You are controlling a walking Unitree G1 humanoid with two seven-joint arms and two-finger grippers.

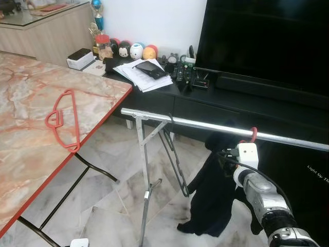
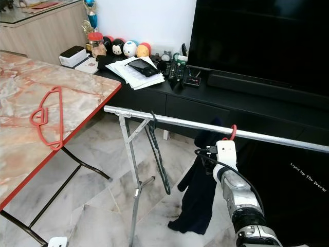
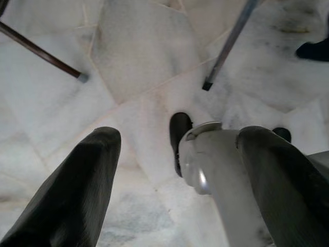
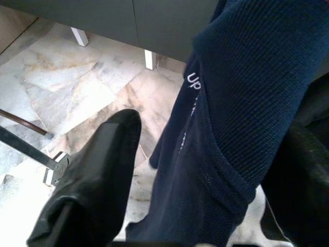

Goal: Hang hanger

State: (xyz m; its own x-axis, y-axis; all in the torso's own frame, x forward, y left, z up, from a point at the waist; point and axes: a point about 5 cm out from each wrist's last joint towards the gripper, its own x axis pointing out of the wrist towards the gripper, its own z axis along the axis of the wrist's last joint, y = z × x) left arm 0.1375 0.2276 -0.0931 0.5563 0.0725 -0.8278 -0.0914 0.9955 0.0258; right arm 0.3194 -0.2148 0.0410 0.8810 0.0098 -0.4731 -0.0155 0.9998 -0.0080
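A red hanger (image 1: 64,120) lies flat on the marble tabletop (image 1: 31,98), near its front edge. A second red hook (image 1: 253,134) sits over the silver rail (image 1: 205,125) of the clothes rack, with a dark blue garment (image 1: 213,190) hanging down from it. The right gripper (image 4: 205,170) is up by this garment, its fingers (image 4: 103,170) spread wide with the cloth between them. The left gripper (image 3: 175,170) hangs low over the marble floor (image 3: 139,56), fingers apart and holding nothing.

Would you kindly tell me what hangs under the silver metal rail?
A dark navy garment hangs from a red hanger hook on the silver metal rail; the hanger's body is covered by the fabric.
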